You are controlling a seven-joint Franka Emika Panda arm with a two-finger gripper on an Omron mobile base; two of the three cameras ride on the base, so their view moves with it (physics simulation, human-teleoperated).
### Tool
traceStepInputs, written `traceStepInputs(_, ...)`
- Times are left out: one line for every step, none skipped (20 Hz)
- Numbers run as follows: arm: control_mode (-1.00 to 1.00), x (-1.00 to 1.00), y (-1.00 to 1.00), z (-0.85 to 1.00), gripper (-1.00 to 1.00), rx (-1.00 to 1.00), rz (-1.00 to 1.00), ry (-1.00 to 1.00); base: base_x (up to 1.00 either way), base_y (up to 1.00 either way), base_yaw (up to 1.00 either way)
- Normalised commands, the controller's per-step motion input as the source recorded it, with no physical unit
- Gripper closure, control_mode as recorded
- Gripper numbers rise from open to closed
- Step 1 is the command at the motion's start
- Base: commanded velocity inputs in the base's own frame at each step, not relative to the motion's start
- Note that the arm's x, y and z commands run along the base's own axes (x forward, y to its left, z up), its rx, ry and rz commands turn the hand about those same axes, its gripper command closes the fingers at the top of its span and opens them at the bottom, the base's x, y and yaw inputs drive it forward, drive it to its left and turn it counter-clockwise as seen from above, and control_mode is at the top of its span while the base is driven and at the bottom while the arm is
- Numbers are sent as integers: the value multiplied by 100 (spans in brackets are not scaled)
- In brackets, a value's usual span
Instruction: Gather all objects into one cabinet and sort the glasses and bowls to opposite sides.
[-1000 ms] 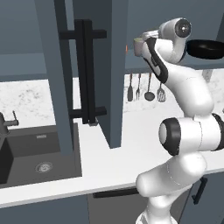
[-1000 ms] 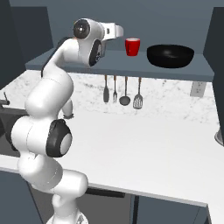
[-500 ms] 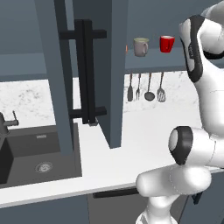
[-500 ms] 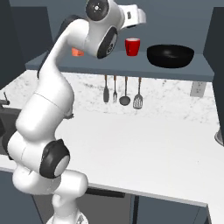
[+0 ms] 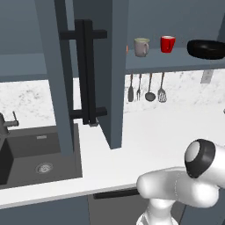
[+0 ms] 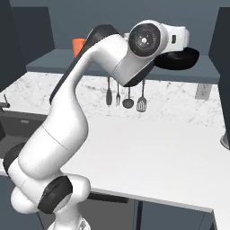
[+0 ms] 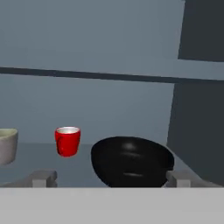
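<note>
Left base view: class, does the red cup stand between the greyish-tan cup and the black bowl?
Yes, the red cup stands between the greyish-tan cup and black bowl.

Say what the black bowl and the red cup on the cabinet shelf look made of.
Wide black bowl: glossy, probably glazed ceramic or plastic, judging by soft highlights on its wall. Small red cup: smooth, evenly coloured, pale inside; ceramic or plastic, cannot tell.

On the cabinet shelf (image 5: 176, 63), four things stand in a row: a cup (image 5: 141, 47) at left, two more cups (image 5: 167, 44) in the middle, the bowl (image 5: 206, 49) at right. Utensils (image 5: 146, 88) hang below, above the desk (image 5: 149, 136); the sink (image 5: 35, 154) lies far left.
</note>
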Motion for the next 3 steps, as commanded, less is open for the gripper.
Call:
traceStepInputs(-100, -100, -69, 91, -100, 0, 0, 2, 0, 0, 0)
traceStepInputs(-100, -100, -64, 100, -100, 0, 0, 5, 0, 0, 0)
traceStepInputs(-100, -100, -62, 100, -100, 0, 0, 5, 0, 0, 0)
